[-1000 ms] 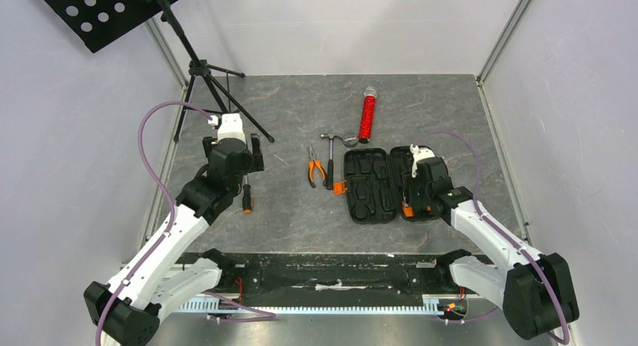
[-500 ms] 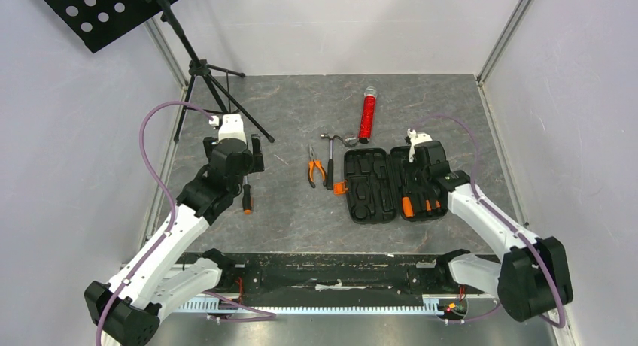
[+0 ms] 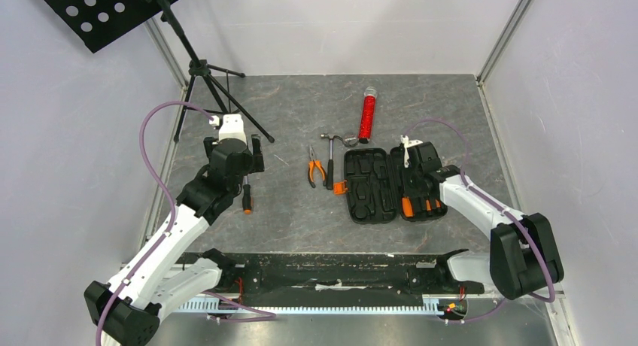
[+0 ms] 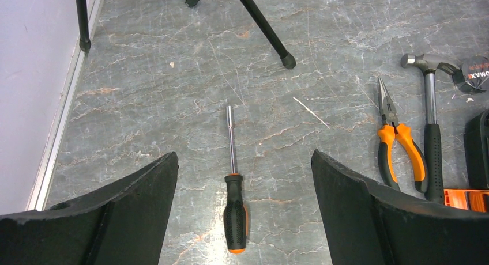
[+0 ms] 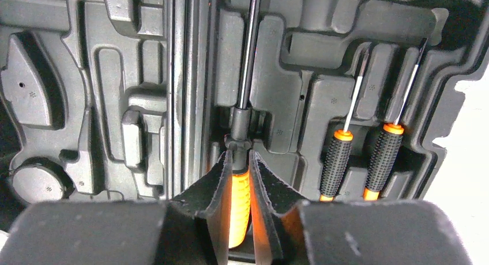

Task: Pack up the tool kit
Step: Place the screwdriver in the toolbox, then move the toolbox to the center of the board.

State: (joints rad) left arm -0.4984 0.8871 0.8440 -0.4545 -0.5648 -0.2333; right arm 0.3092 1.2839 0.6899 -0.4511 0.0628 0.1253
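The open black case (image 3: 369, 182) lies right of centre. Its right half holds a large orange-handled screwdriver (image 5: 240, 201) in a moulded slot, with two small screwdrivers (image 5: 336, 161) beside it. My right gripper (image 5: 241, 155) is down at that large handle with its jaws almost together and only a narrow slit between them, gripping the screwdriver's neck. My left gripper (image 4: 242, 155) hangs wide open above a loose screwdriver (image 4: 236, 210) on the table. Pliers (image 3: 316, 170) and a hammer (image 3: 329, 159) lie just left of the case.
A red tube (image 3: 367, 114) lies behind the case, with a small round black item (image 4: 476, 75) at the hammer's head. A black tripod (image 3: 218, 90) stands at the back left, one foot (image 4: 288, 61) ahead of my left gripper. Walls close in the left, right and back sides.
My right gripper has stayed low over the case's right half, its jaws narrowing to a slit. The large screwdriver stays in its slot. The left arm has not moved.
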